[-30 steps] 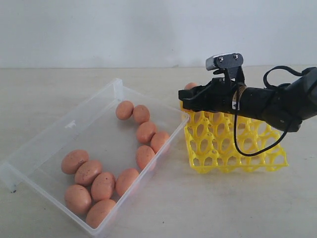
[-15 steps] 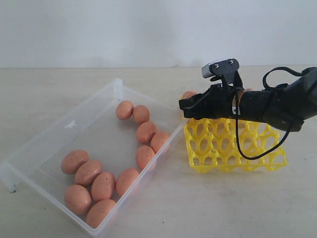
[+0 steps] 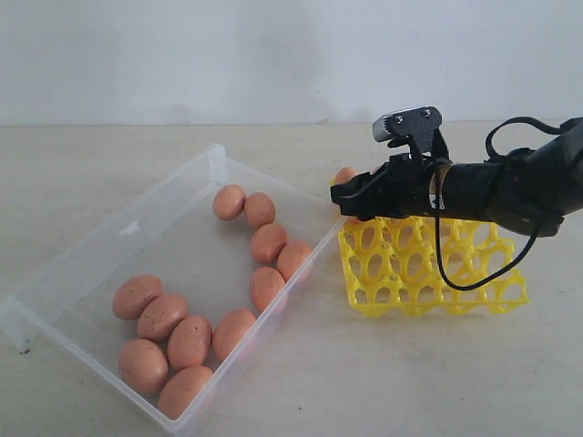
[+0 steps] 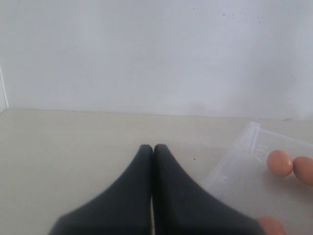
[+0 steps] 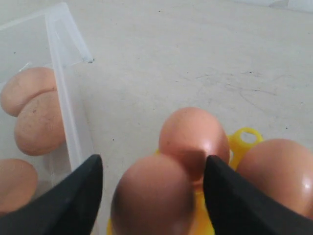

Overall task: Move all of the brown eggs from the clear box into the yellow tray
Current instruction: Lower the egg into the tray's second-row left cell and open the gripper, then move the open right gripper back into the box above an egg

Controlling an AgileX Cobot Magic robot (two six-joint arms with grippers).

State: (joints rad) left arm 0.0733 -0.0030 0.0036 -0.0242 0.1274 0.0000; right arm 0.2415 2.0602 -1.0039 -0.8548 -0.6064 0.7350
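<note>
Left pincer (image 4: 152,152): closed, its two fingers pressed flat together with nothing between them. It shows only in the left wrist view, over bare table.
Table (image 3: 64,173): open to the left of the box, behind it up to the back wall (image 3: 182,55), and along the front.
Clear box (image 3: 178,241): lies slantwise, one corner to the back and one close to the front edge of the view. The middle of its floor is bare.
Eggs in box (image 3: 189,341): eleven brown eggs. Six are bunched in the near corner and five run in a row (image 3: 269,242) along the right wall.
Gap: the box's right wall stands just beside the tray, with a narrow strip of table between them.
Right pincer (image 3: 351,193): open, reaching in level from the right over the tray's back-left corner, tips towards the box.
Egg between fingers (image 5: 151,196): seated in the tray between the two fingers (image 5: 76,193), with a slim gap on each side.
Other tray eggs: one (image 5: 194,134) sits just past the tips, another (image 5: 281,174) outside one finger.
Yellow tray (image 3: 428,282): the front rows show as open lattice, and the arm hides part of the back. The table is open in front and to the right.
</note>
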